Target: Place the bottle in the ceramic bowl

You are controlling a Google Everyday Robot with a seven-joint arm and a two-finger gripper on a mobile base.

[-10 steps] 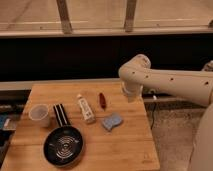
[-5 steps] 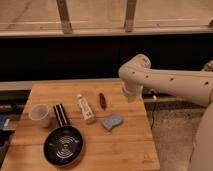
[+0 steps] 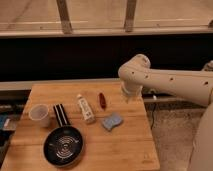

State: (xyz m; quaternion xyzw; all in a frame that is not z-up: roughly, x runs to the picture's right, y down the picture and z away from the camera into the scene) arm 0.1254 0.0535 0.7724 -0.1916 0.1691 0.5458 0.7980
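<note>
Tool (image 3: 129,96) hangs well apart from the bottle (image 3: 86,109), red object (image 3: 102,100) between.

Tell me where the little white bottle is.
The bottle lies on the table near mid-view, just left of the thin red object and up-right of the ceramic bowl; the gripper hangs farther right, clear of it.

Counter (image 3: 125,147) carries cup (image 3: 39,114), dark strip (image 3: 61,115), bottle (image 3: 86,109), red stick (image 3: 102,100) and sponge (image 3: 112,121); ceramic bowl (image 3: 63,146) near the front-left corner; pincer (image 3: 131,95) above the far-right corner.
</note>
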